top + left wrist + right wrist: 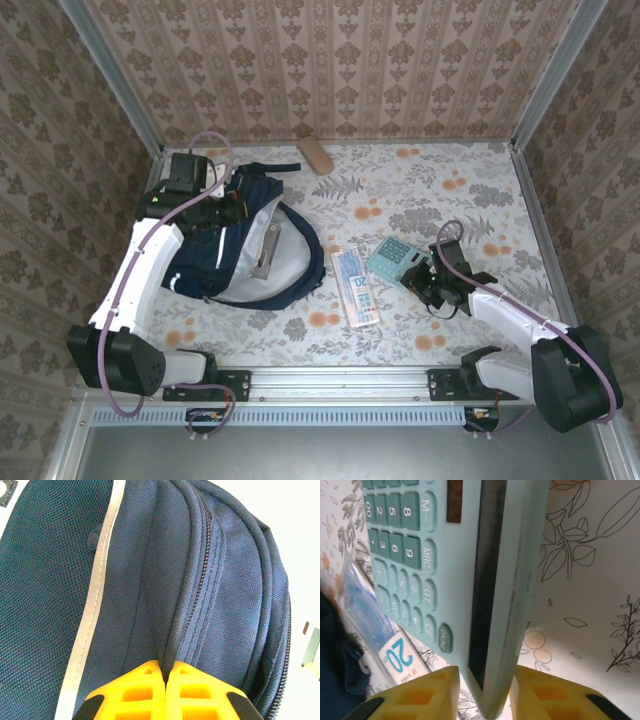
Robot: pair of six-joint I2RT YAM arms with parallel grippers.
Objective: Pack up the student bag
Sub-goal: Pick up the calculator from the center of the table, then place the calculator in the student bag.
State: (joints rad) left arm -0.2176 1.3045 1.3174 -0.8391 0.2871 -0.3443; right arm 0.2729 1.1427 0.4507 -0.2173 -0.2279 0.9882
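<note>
Left tool [165, 672]: fully closed. My two yellow fingers [135, 690] met tip to tip, with a fold of navy fabric pinched between them.
What it held: the student bag [250, 265], gripped on a ridge of cloth just beside a zipper [197, 575]. A pale grey strip [95, 610] ran down the fabric on the other side of that fold.
Student bag: it lay on the left half of the counter [450, 200], open, with its pale grey lining showing. My left arm reached over it from the near side, with the tool at the bag's far end.
Right tool [484, 680]: partly closed, its fingers standing on either side of one edge of a calculator [445, 580]. The finger on the back side looked to be against the casing. On the key side a thin sliver of gap showed — I could not tell whether the grip was made.
Calculator: pale teal with darker keys, on the right half of the flowered counter, well apart from the bag.
Packet [357, 287]: a long clear pack with blue contents and a label reading "20". It lay between the bag and the calculator, just beside the calculator.
Far edge: a tan oblong thing [315, 155] lay near the back wall — apart from everything else.
</note>
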